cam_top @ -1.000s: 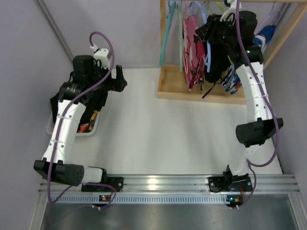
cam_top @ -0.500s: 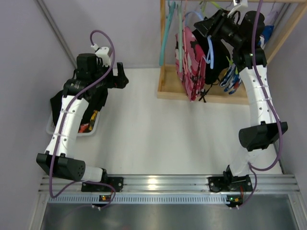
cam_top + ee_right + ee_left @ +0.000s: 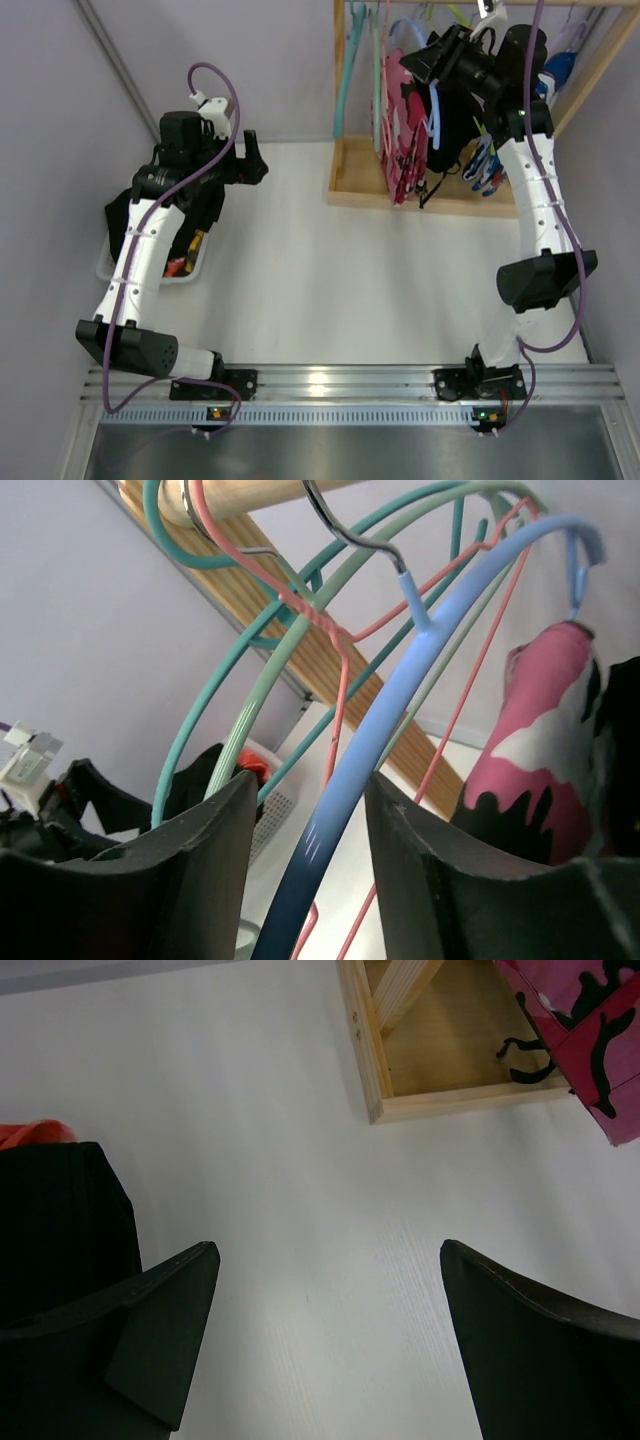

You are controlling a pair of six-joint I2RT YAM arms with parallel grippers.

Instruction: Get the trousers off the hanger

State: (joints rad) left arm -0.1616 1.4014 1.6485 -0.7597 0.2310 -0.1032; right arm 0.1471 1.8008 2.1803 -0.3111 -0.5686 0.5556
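Blue hanger (image 3: 398,670) passes between the parted fingers of the right gripper (image 3: 308,810), lower centre; green hanger (image 3: 243,725) and pink hanger (image 3: 338,680) hook the wooden rod (image 3: 240,495), upper left; pink camouflage trousers (image 3: 540,730), right edge.

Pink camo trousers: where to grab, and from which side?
Probably the lower hem of the pink camo trousers, where the cloth hangs free below the hangers. Come from the left, open side; the black trousers crowd their right face.

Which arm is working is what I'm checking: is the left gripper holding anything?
No: in the left wrist view the left gripper is wide open, with only the white table showing between its fingers.
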